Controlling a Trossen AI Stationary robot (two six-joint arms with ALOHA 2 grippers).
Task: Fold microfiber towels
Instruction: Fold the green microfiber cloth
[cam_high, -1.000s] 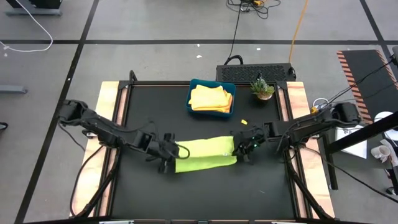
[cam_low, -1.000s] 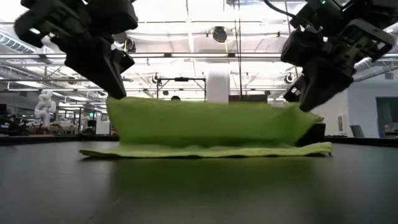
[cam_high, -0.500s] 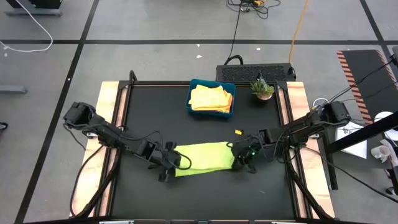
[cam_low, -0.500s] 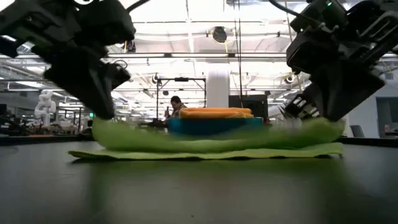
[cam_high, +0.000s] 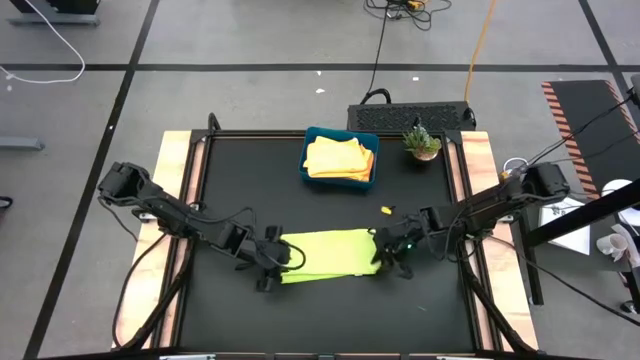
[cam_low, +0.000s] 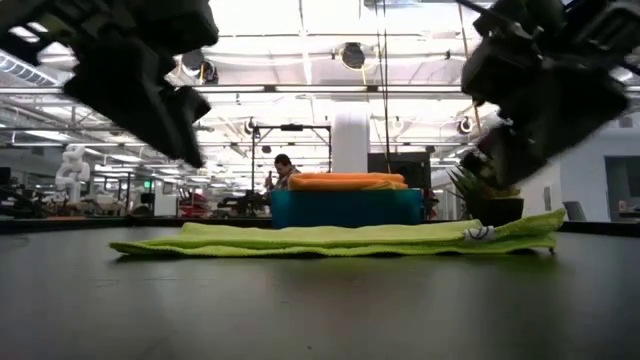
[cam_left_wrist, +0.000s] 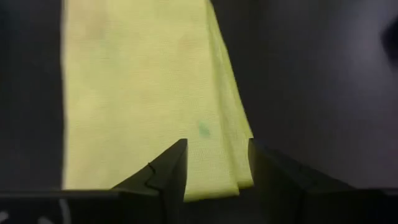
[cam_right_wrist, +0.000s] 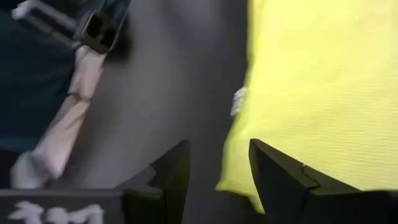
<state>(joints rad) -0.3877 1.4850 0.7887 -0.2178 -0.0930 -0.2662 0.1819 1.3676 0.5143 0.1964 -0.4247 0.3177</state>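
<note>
High view, lime towel (cam_high: 328, 254) folded flat, both grippers (cam_high: 272, 262) (cam_high: 392, 256) open at ends, tray (cam_high: 340, 157), plant (cam_high: 421, 143) behind.

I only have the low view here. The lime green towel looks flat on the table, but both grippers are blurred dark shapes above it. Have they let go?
Observer: Yes. In the left wrist view the left gripper is open, and the lime green towel lies flat beyond its fingers.
Operator: And the right one?
Observer: The right gripper is open too, over the towel's other end; a small white tag shows at that edge.
Operator: Is the fold tidy?
Observer: From the high view it is a long folded strip between the two grippers, edges roughly lined up.
Operator: What's in the blue tray behind?
Observer: The blue tray holds folded yellow-orange towels.
</note>
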